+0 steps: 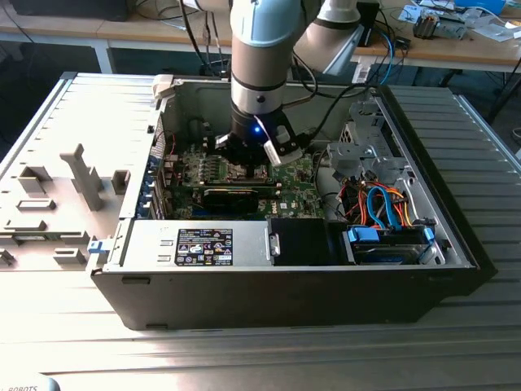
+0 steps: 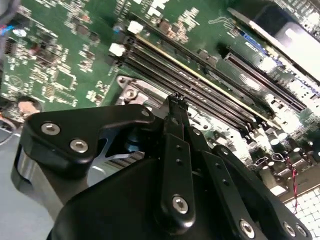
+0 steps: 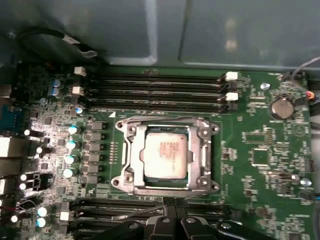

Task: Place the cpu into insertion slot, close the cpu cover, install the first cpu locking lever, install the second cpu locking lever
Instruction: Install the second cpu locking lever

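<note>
Jaws together — gripper (image 3: pixel 172 204) beside the cpu cover (image 3: pixel 167 157), down over the cpu (image 3: pixel 167 156).

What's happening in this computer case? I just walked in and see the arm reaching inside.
A robot arm is working over the motherboard of an open computer case. Its tool sits low over the board, just beside the insertion slot, near the memory slots. In the first wrist view the cpu already lies in the slot, and the cpu cover appears to lie closed around it, the chip's top showing through its window. Whether the locking levers are latched I cannot tell.
</note>
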### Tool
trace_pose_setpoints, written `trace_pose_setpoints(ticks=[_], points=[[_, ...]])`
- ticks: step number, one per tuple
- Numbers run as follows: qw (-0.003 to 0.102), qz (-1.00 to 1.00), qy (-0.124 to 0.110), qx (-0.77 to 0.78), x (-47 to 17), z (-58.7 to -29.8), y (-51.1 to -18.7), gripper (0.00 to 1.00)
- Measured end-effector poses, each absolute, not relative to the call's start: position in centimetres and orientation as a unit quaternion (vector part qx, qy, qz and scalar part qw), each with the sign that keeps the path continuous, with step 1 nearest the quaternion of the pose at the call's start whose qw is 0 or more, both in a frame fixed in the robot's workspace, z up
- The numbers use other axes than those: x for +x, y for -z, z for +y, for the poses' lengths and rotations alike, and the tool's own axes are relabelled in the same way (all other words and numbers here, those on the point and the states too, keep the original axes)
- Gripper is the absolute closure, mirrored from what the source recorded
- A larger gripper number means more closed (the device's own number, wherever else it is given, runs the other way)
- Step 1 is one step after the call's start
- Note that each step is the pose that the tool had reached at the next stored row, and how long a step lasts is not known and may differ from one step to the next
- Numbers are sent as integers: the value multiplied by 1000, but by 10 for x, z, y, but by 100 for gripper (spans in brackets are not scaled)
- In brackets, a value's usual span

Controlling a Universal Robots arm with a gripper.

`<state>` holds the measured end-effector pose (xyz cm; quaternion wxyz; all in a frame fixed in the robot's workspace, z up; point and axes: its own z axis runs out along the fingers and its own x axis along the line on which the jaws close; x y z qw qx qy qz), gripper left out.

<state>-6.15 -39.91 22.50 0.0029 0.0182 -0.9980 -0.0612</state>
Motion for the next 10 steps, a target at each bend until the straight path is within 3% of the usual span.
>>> trace_pose_setpoints(ticks=[10], points=[[2,-997,80,18,-83,-399,-213,89]])
